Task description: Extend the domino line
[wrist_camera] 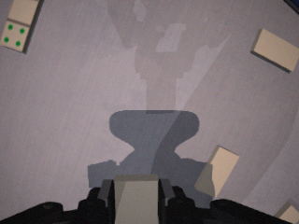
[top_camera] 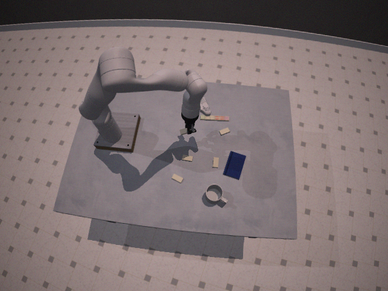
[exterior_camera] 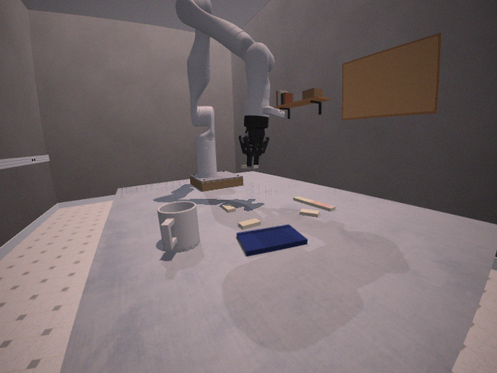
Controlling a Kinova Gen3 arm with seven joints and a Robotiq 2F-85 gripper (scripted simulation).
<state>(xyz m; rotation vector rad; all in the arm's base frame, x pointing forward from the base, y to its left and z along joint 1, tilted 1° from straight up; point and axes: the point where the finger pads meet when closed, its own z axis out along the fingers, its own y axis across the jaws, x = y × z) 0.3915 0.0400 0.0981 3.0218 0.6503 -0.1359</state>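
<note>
My gripper (top_camera: pixel 190 131) (exterior_camera: pixel 252 163) (wrist_camera: pixel 135 194) is shut on a cream domino (top_camera: pixel 183 131) (exterior_camera: pixel 244 166) (wrist_camera: pixel 136 207), held roughly level above the table with its plain back up; its pips are hidden. The line (top_camera: pixel 207 117) (exterior_camera: pixel 313 203) (wrist_camera: pixel 15 35) lies beyond, farther right in the top view; its near end shows four green pips, and reddish pips show toward its far end. Face-down dominoes lie apart: one (top_camera: pixel 224 131) (exterior_camera: pixel 309 212) near the line, one (top_camera: pixel 215 162) (exterior_camera: pixel 249 223) (wrist_camera: pixel 277 50) by the book, one (top_camera: pixel 188 158) (exterior_camera: pixel 228 208) (wrist_camera: pixel 218 172) partly in shadow, one (top_camera: pixel 177 177) (wrist_camera: pixel 290 213) farthest from the line.
A dark blue book (top_camera: pixel 234 165) (exterior_camera: pixel 271 239) lies flat on the table (top_camera: pixel 266 216) (exterior_camera: pixel 381 305). A grey mug (top_camera: pixel 214 193) (exterior_camera: pixel 180 226) stands near it. The robot's base plate (top_camera: pixel 127 125) (exterior_camera: pixel 217 183) is at the table's other side.
</note>
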